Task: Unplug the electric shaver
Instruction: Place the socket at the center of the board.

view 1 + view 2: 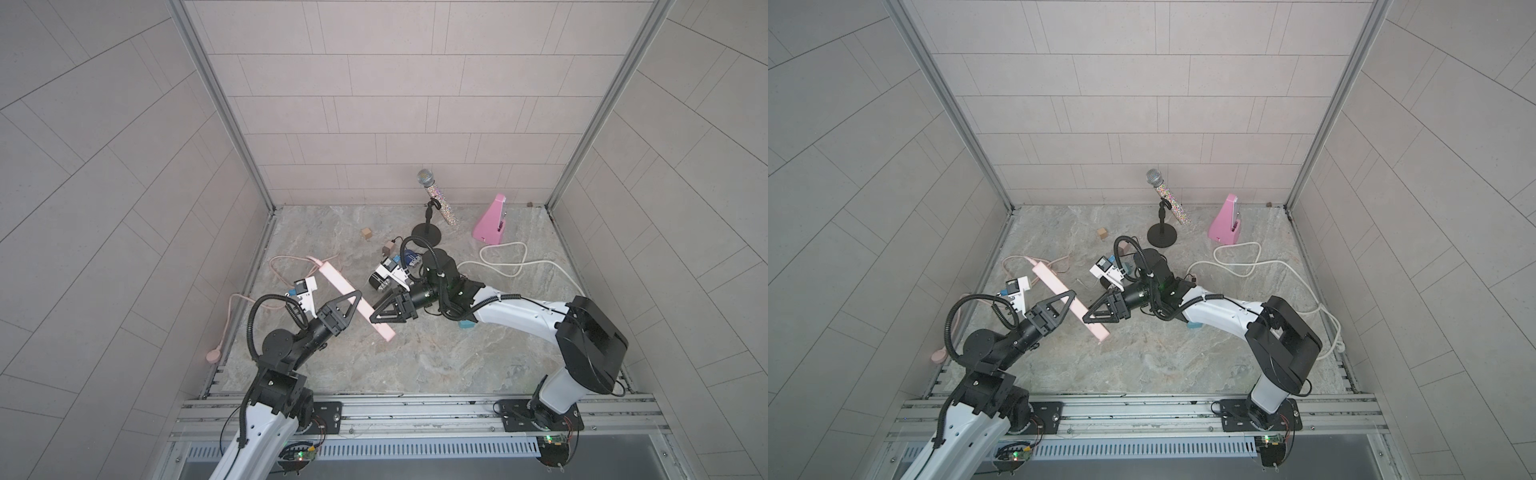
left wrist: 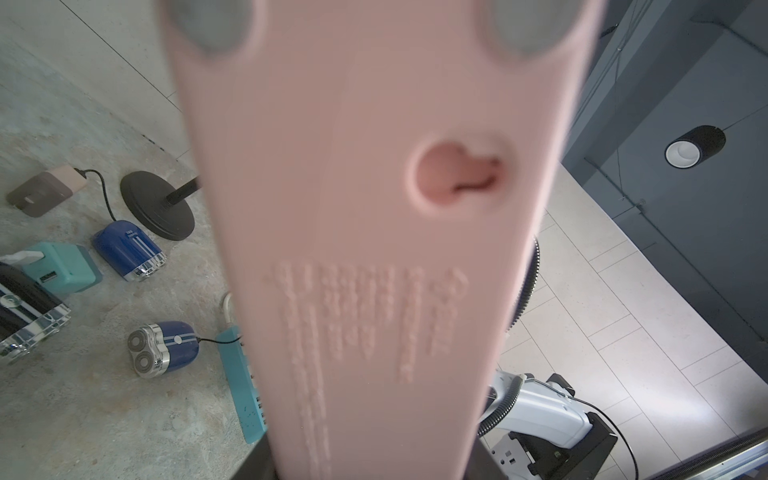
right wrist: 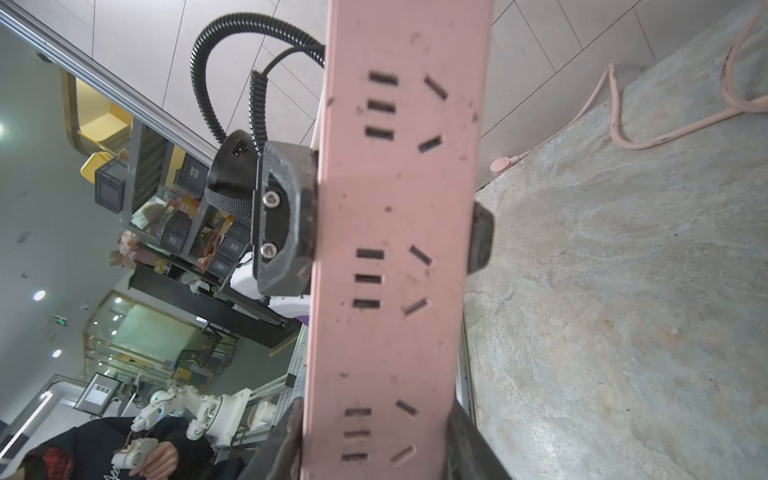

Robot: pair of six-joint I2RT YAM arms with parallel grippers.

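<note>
A blue electric shaver (image 2: 162, 349) with two round silver heads lies on the stone floor. Its thin black cord runs to a teal power strip (image 2: 245, 386), where the plug is hidden. A long pink power strip (image 1: 336, 282) is lifted off the floor between both arms. My left gripper (image 1: 353, 301) is shut on its middle, and its fingers (image 3: 286, 216) press both long edges. My right gripper (image 3: 374, 449) is shut on the same pink power strip (image 3: 395, 208) nearer its free end, socket side facing the right wrist view. The sockets that show are empty.
A second blue shaver (image 2: 129, 249) is corded to a brown block (image 2: 45, 195). A microphone on a round stand (image 1: 432, 195), a pink metronome (image 1: 492, 222), a white cable (image 1: 503, 262) and a wooden cube (image 1: 366, 232) lie toward the back. The pink cord (image 1: 286, 266) trails left.
</note>
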